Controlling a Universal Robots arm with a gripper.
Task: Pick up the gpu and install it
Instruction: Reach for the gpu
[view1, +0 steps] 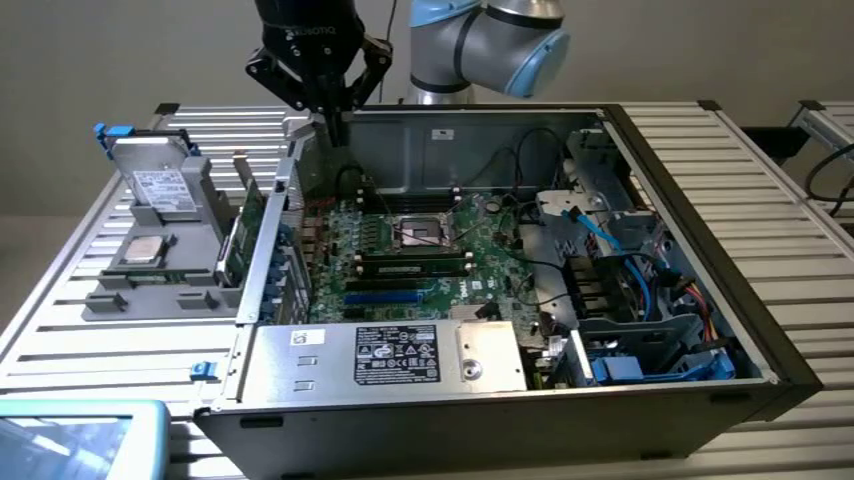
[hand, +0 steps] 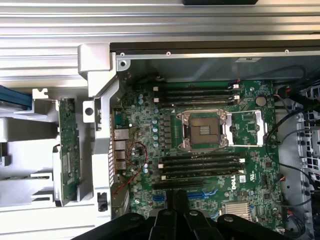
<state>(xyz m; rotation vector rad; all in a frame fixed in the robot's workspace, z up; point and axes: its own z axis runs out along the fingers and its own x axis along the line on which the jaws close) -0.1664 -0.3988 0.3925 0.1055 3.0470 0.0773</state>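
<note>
- The jaws are seen in the exterior view drawn together to a narrow tip, with nothing held between them. They hang over the far corner of the open computer case (view1: 467, 430) on the exterior view's left.
- The gpu (view1: 240, 240) is stood on edge, green board showing, in a grey holder (view1: 147, 292) on the table (view1: 747, 150). It is just outside the case wall, toward the table's edge on the exterior view's left. A silver hard drive (view1: 160, 185) is kept farther out in the same holder.
- The gpu is found lower than the jaws and nearer the table's front edge along that wall. It is apart from the jaws and no contact is made.
- In the wrist view the jaws appear closed and empty above the motherboard (hand: 200, 150).
- There the gpu (hand: 67, 150) is seen edge-on in the holder (hand: 25, 195), beyond the case's metal wall (hand: 100, 145) and well apart from the jaws.
- The card is judged light and stiff but fragile, its thin board easily cracked or scratched.
- A hold is best taken across the free upper edge, on bare board. Components and the contact strip are to be avoided, and only modest pressure is called for.
</note>
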